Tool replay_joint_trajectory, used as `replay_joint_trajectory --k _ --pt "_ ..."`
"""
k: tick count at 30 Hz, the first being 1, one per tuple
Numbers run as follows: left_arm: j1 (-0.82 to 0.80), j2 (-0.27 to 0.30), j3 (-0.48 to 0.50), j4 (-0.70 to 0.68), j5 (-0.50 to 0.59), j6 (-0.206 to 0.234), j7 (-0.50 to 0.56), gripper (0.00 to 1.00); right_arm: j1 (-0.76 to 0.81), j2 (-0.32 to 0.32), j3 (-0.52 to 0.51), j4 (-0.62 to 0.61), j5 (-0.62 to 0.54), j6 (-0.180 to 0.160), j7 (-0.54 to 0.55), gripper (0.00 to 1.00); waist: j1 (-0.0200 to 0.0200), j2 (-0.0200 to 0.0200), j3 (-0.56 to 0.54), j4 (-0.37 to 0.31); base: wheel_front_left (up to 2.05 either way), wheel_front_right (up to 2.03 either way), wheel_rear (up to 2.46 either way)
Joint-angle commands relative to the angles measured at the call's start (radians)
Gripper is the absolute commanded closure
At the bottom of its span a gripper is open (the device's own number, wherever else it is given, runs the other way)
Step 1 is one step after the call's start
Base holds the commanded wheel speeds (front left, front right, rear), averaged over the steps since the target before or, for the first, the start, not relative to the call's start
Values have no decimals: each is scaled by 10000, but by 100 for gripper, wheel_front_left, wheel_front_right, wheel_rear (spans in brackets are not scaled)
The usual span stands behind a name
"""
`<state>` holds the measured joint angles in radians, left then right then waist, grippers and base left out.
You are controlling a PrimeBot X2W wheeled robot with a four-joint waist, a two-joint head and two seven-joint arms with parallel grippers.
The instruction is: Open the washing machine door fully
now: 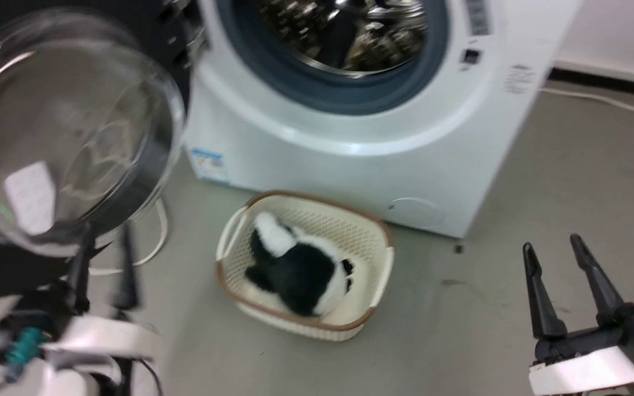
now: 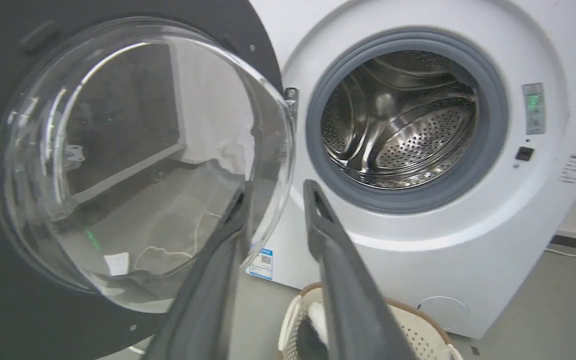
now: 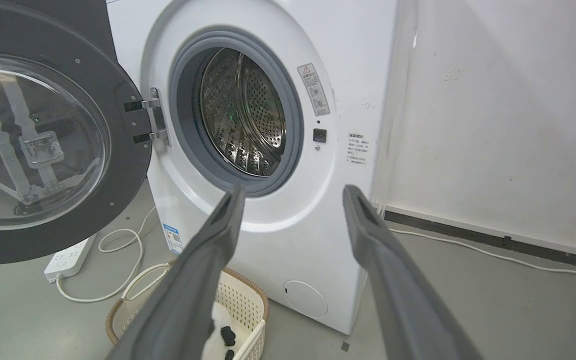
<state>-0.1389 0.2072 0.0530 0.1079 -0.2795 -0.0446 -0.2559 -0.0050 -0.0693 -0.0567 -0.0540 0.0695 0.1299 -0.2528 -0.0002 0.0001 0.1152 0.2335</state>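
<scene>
**Washing machine door (image 1: 69, 132) hanging wide open, both tools empty**

The door is standing swung out on its hinge (image 3: 152, 120) at the washing machine's (image 1: 350, 165) side, leaving the grey gasket and the steel drum (image 2: 398, 120) exposed. In the head view it is filling the upper left, blurred and cut off by the frame edges.

The left tool (image 1: 107, 231) is reaching up at the door's lower rim with its two fingers apart and nothing between them. In the left wrist view one finger (image 2: 228, 250) is overlapping the edge of the glass bowl, and whether it is touching the glass cannot be told. The right tool (image 1: 551, 243) is hovering over the floor (image 1: 515, 330) well to the right of the machine, fingers spread and pointing up the head view, gripping nothing.

A cream laundry basket (image 1: 361, 231) is sitting on the floor just in front of the machine, holding a black-and-white plush toy (image 1: 300, 269). A white power strip (image 3: 70, 257) is lying under the door, partly hidden by it.
</scene>
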Motion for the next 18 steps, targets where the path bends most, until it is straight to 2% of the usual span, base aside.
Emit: replay_joint_trajectory --k 1,4,8,18 --pt "154 -61 -91 -111 73 -11 -20 0 110 50 -25 17 -55 8 -58 0 2 -1 -431 -522 0 0 0" --pt "606 -438 -502 -464 269 169 13 0 208 121 -20 52 -60 8 -73 0 2 -1 -598 -903 0 0 0" --pt "1110 -661 -944 -559 560 325 87 0 373 163 65 89 -78 8 -82 0 2 -1 -718 -1243 0 0 0" --pt "1947 -1097 -1615 -509 922 685 -8 0 812 187 134 233 6 8 -88 0 2 -1 -902 -1617 0 0 0"
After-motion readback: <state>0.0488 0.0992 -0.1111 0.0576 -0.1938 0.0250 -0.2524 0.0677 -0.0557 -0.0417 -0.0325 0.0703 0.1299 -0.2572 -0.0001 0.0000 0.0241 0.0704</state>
